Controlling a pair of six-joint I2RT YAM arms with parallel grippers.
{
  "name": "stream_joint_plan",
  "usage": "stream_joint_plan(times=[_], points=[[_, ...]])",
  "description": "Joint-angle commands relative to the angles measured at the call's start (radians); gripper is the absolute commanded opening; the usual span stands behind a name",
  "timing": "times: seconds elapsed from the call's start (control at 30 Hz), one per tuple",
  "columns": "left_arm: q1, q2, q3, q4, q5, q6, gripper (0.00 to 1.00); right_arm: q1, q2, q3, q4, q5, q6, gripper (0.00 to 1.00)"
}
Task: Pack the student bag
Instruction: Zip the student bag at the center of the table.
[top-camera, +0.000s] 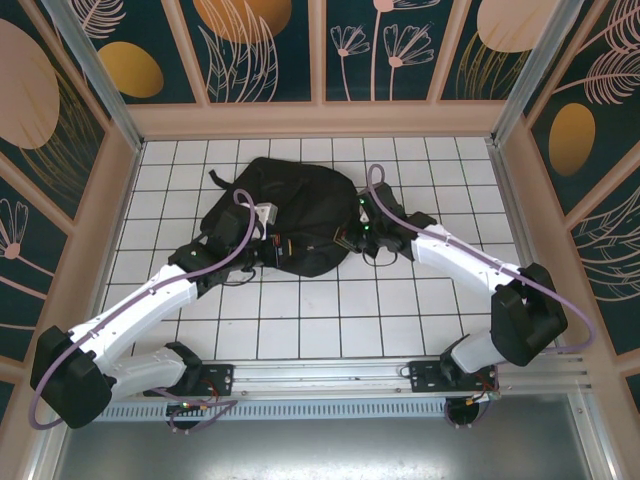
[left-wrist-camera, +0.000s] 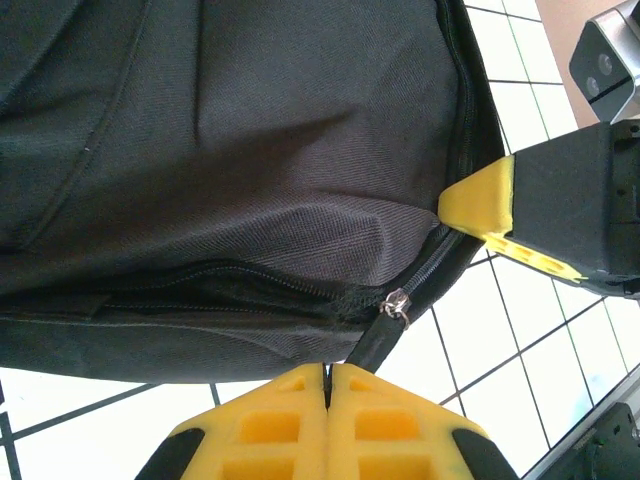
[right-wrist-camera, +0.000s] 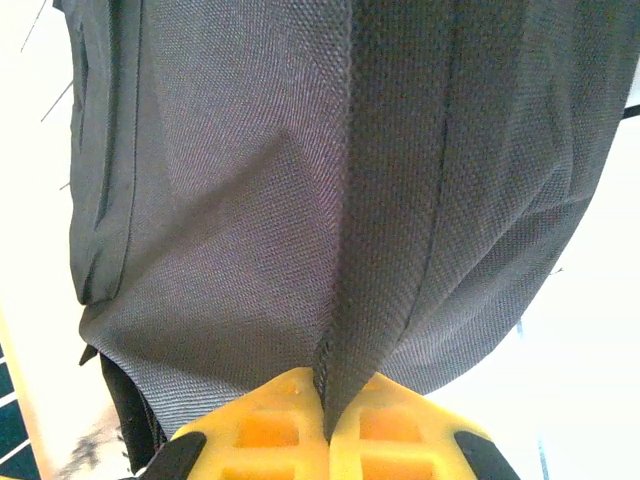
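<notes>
The student bag (top-camera: 295, 215), a large black fabric backpack, lies flat in the middle of the white tiled table. My left gripper (top-camera: 274, 250) is at its near edge. In the left wrist view its yellow fingers (left-wrist-camera: 327, 372) are shut, with the black pull tab (left-wrist-camera: 376, 343) of the zipper slider (left-wrist-camera: 400, 300) running in behind the right-hand tip. The zipper beside it is partly open. My right gripper (top-camera: 352, 236) is at the bag's right side. Its yellow fingers (right-wrist-camera: 327, 385) are shut on a raised fold of the bag fabric (right-wrist-camera: 380, 250). One right fingertip (left-wrist-camera: 482, 195) shows against the bag's edge.
The tiled table (top-camera: 330, 320) is boxed in by wooden walls on three sides, with a metal rail (top-camera: 330, 378) along the near edge. A thin black strap (top-camera: 222, 180) sticks out from the bag at the back left. Bare tiles lie in front of the bag.
</notes>
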Motion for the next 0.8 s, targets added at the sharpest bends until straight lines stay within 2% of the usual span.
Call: stream_joint_plan(times=[0.0, 0.13, 0.27, 0.33, 0.37, 0.53, 0.57, 0.63, 0.77], points=[[0.034, -0.002, 0.048, -0.014, -0.06, 0.013, 0.0, -0.059, -0.012, -0.008, -0.119, 0.11, -0.057, 0.05], [0.032, 0.068, 0.075, 0.072, 0.058, -0.037, 0.0, -0.017, -0.006, 0.051, -0.093, 0.066, -0.034, 0.35], [0.029, 0.101, 0.07, 0.13, 0.12, -0.069, 0.0, 0.016, -0.017, 0.085, -0.098, 0.061, -0.01, 0.5], [0.026, 0.104, 0.052, 0.15, 0.137, -0.074, 0.0, 0.029, -0.027, 0.097, -0.121, 0.078, -0.014, 0.52], [0.024, 0.104, 0.039, 0.163, 0.144, -0.087, 0.05, 0.03, -0.033, 0.097, -0.132, 0.086, -0.015, 0.52], [0.004, 0.134, 0.007, 0.211, 0.164, -0.126, 0.5, 0.029, -0.076, 0.077, -0.149, 0.147, -0.017, 0.51], [0.002, 0.14, 0.011, 0.216, 0.162, -0.13, 0.57, 0.029, -0.077, 0.077, -0.16, 0.157, -0.021, 0.51], [-0.002, 0.153, 0.014, 0.219, 0.157, -0.143, 0.61, 0.029, -0.077, 0.074, -0.164, 0.159, -0.024, 0.51], [-0.014, 0.207, 0.012, 0.236, 0.167, -0.168, 0.61, 0.037, -0.077, 0.067, -0.156, 0.158, -0.025, 0.5]])
